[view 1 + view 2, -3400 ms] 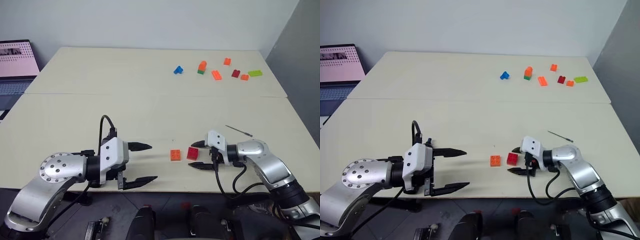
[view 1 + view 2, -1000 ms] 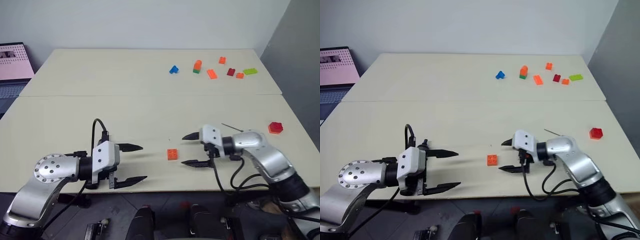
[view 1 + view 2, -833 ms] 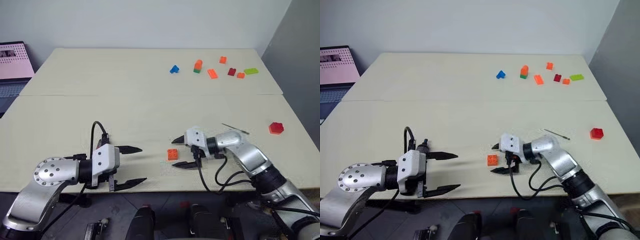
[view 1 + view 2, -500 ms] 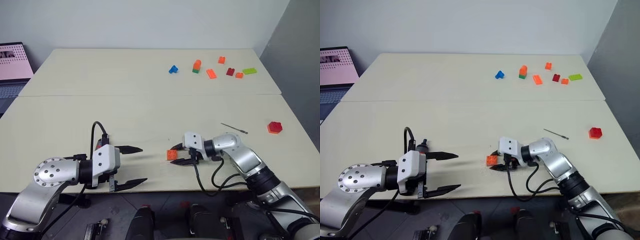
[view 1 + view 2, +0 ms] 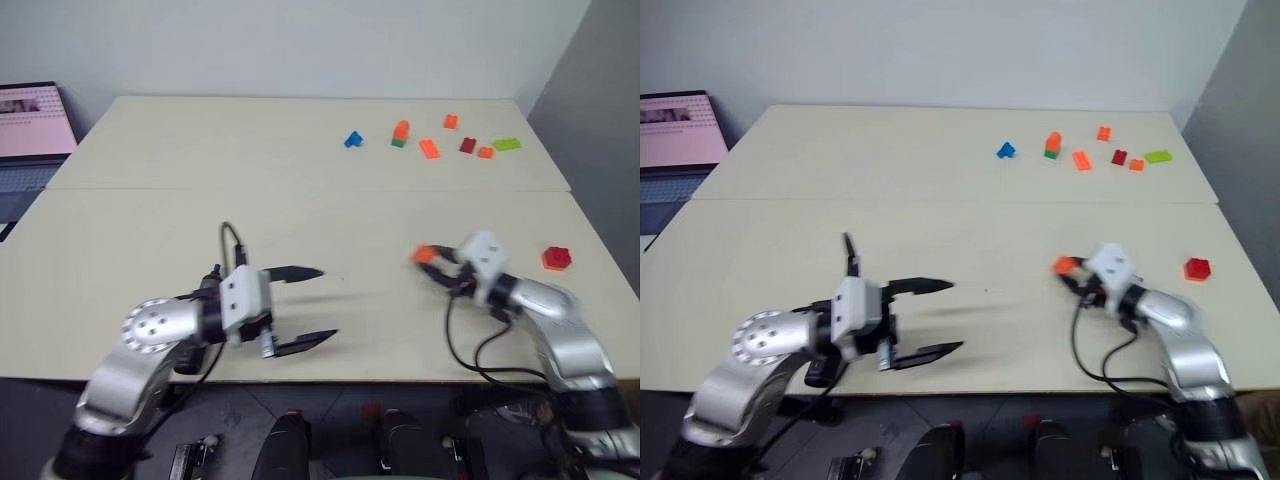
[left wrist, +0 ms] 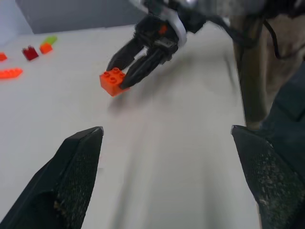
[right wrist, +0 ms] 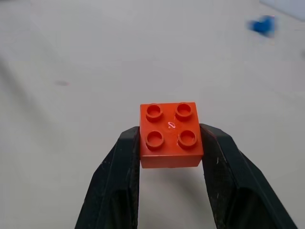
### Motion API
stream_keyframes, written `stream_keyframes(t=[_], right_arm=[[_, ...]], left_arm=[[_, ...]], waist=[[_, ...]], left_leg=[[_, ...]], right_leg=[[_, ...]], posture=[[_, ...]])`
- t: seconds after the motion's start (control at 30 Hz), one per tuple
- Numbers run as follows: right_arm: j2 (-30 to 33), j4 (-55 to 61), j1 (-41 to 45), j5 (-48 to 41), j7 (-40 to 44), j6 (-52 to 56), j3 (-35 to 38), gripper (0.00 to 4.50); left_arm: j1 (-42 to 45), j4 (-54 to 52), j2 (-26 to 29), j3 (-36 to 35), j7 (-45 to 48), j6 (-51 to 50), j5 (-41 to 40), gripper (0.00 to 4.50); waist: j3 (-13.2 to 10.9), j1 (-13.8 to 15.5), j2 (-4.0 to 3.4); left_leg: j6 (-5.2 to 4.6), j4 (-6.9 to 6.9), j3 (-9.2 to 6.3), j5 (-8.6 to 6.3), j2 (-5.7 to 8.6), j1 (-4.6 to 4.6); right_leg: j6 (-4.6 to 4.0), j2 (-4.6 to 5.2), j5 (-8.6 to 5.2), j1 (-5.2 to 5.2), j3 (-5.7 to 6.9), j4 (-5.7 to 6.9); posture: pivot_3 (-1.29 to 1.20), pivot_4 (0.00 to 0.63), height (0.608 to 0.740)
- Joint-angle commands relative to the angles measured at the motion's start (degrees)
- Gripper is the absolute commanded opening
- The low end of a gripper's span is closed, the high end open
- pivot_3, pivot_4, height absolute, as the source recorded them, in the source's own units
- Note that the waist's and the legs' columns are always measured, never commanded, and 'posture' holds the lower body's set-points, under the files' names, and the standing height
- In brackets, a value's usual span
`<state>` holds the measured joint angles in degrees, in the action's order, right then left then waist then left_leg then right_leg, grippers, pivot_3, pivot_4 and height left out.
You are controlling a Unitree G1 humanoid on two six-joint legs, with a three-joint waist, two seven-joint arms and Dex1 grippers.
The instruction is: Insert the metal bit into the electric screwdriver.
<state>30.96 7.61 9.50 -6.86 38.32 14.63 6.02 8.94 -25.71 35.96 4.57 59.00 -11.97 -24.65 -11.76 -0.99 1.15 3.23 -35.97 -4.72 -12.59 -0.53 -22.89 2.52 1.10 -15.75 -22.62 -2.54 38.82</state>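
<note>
My right gripper (image 5: 432, 262) is shut on a small orange brick (image 7: 170, 135) and holds it just above the table at the right. The left wrist view shows the same brick (image 6: 113, 81) pinched between the right gripper's black fingers. My left gripper (image 5: 327, 304) hovers open and empty over the near middle of the table, pointing right toward the brick. The metal bit and the electric screwdriver are out of view.
A red brick (image 5: 556, 258) lies near the table's right edge (image 5: 600, 270), just beyond the right gripper. Several coloured bricks (image 5: 430, 148) and a blue one (image 5: 352, 140) are scattered at the far right. A laptop (image 5: 30, 120) stands off the far left corner.
My right gripper closed on the orange brick, lifted it and swung it to the right. My left gripper moved right toward the table's middle, still open.
</note>
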Motion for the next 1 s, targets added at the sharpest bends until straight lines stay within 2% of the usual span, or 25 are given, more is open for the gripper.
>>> stream_keyframes(t=[0.03,0.17,0.27,0.53,0.6,0.87,0.93,1.0], right_arm=[[-0.84,4.63,-4.36,1.56,-9.77,0.91,8.72,1.42],[-5.58,7.26,-10.45,2.92,-20.82,4.32,16.26,1.42],[-10.63,9.48,-14.32,2.41,-27.9,10.0,21.18,1.42],[-11.54,6.3,-9.24,-0.25,-32.61,17.54,23.68,1.42],[-11.69,5.78,-8.02,-1.2,-33.08,18.42,24.32,2.13],[-10.11,7.02,-8.16,-3.0,-31.34,17.1,24.23,3.98],[-7.65,8.14,-8.8,-3.62,-27.03,14.13,22.75,4.47],[-3.88,10.65,-9.35,-4.84,-18.91,9.05,19.18,4.49]], left_arm=[[2.63,0.95,-2.25,3.02,0.0,1.63,1.08,4.5],[5.09,3.08,-4.45,5.9,0.73,2.73,2.11,4.5],[6.62,4.49,-5.61,6.9,0.92,2.84,2.49,4.5],[6.82,4.6,-5.26,7.03,0.67,2.52,2.76,4.5],[6.75,4.22,-5.14,6.75,0.01,1.84,2.79,4.5],[6.63,2.46,-3.86,4.56,-5.77,-1.83,5.14,4.5],[7.0,0.92,-2.96,2.39,-10.15,-5.6,6.81,4.5],[6.76,-1.53,-1.43,-0.27,-16.18,-12.24,9.47,4.5]], waist=[[0.0,-0.57,-0.01],[0.03,-1.4,-0.05],[0.07,-0.83,-0.08],[0.11,-1.37,-0.15],[0.11,-1.22,-0.15],[0.11,-0.97,-0.15],[0.1,-0.98,-0.16],[0.09,-1.11,-0.16]], left_leg=[[0.0,-0.01,0.0,0.0,0.01,0.02],[0.0,0.03,0.1,0.0,-0.09,0.15],[0.0,0.03,0.02,0.0,-0.11,0.15],[-0.01,-0.07,0.3,0.01,-0.04,0.2],[-0.01,-0.05,0.29,0.01,-0.04,0.18],[-0.02,0.02,0.2,0.0,-0.05,0.06],[-0.02,0.0,0.2,0.0,-0.05,0.07],[-0.02,-0.02,0.2,0.0,-0.05,0.08]], right_leg=[[0.0,0.0,0.0,0.0,-0.01,0.02],[-0.01,-0.09,0.0,-0.01,-0.13,0.1],[-0.04,-0.13,-0.02,0.01,-0.06,0.14],[-0.18,-0.08,-0.08,0.02,-0.43,0.08],[-0.2,-0.08,-0.09,0.01,-0.42,0.07],[0.0,-0.08,0.01,-0.06,-0.27,0.06],[-0.01,-0.08,0.01,-0.06,-0.28,0.06],[-0.04,-0.08,-0.01,-0.06,-0.29,0.06]], posture=[[0.0,0.15,0.74],[0.0,0.15,0.74],[0.0,0.15,0.74],[0.0,0.15,0.74],[0.0,0.15,0.74],[0.0,0.15,0.74],[0.0,0.15,0.74],[0.0,0.15,0.74]])
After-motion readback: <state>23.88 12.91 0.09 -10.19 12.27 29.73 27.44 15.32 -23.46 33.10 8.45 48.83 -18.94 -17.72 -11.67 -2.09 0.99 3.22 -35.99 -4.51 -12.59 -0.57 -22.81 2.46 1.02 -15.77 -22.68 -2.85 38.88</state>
